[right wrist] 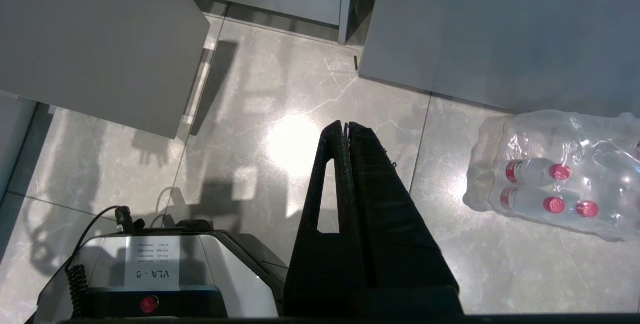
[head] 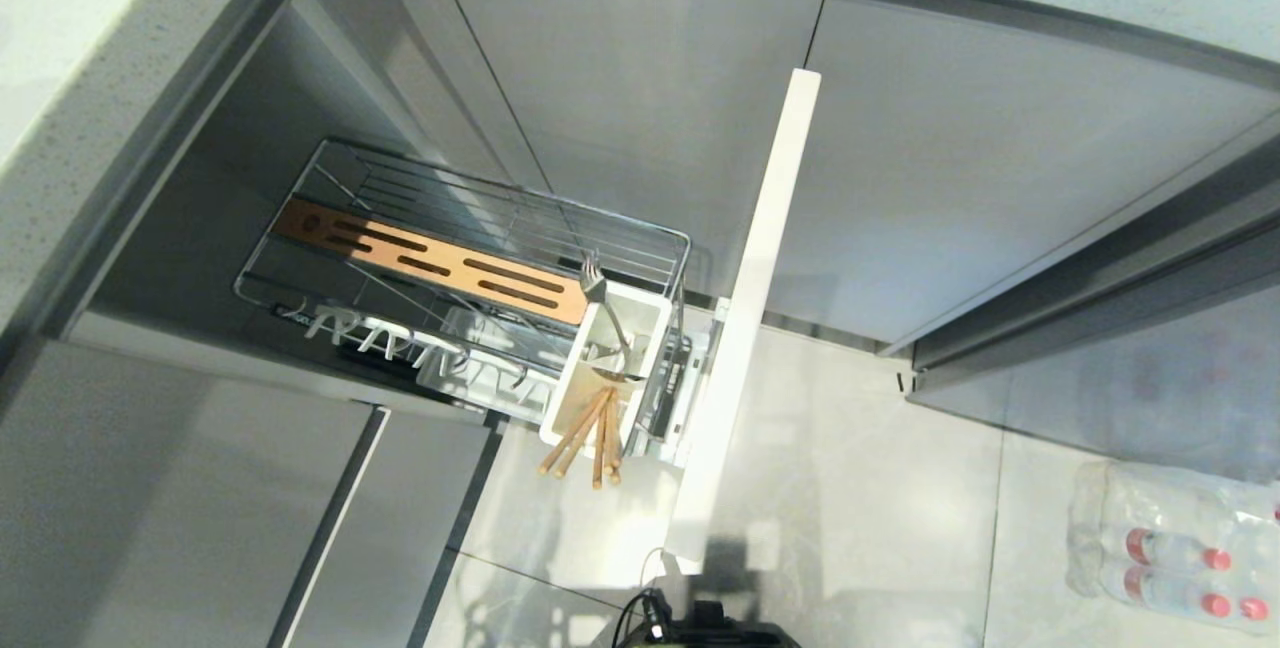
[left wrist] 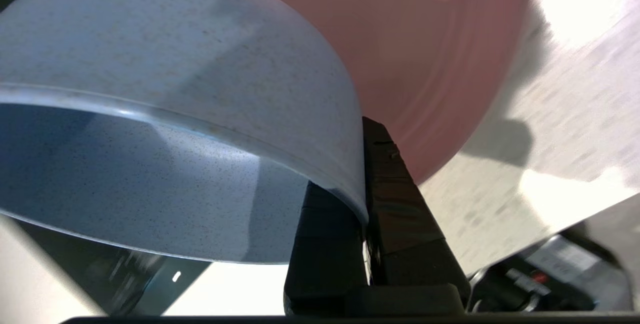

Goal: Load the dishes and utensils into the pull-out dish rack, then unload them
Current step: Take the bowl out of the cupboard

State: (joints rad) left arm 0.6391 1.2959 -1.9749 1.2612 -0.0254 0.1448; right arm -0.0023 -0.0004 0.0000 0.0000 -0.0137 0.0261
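Note:
In the left wrist view my left gripper (left wrist: 361, 174) is shut on the rim of the periwinkle-blue bowl (left wrist: 165, 79), one finger inside and one outside. Behind the bowl lies the salmon-pink plate (left wrist: 425, 49) on a pale speckled surface. The head view shows the pull-out dish rack (head: 480, 228) drawn out of the cabinet, its wooden strip (head: 430, 263) across the top. The fork (head: 598, 293) and the chopsticks (head: 590, 433) stand in the white utensil cup (head: 650, 313). Neither arm appears in the head view. My right gripper (right wrist: 346, 125) hangs shut over the floor, holding nothing.
The narrow white cabinet front (head: 755, 288) of the rack juts out toward me. A shrink-wrapped pack of red-capped bottles (head: 1175, 538) lies on the tiled floor at the right. The robot base (right wrist: 150, 274) is below the right gripper. Grey cabinet doors (head: 1000, 168) stand behind.

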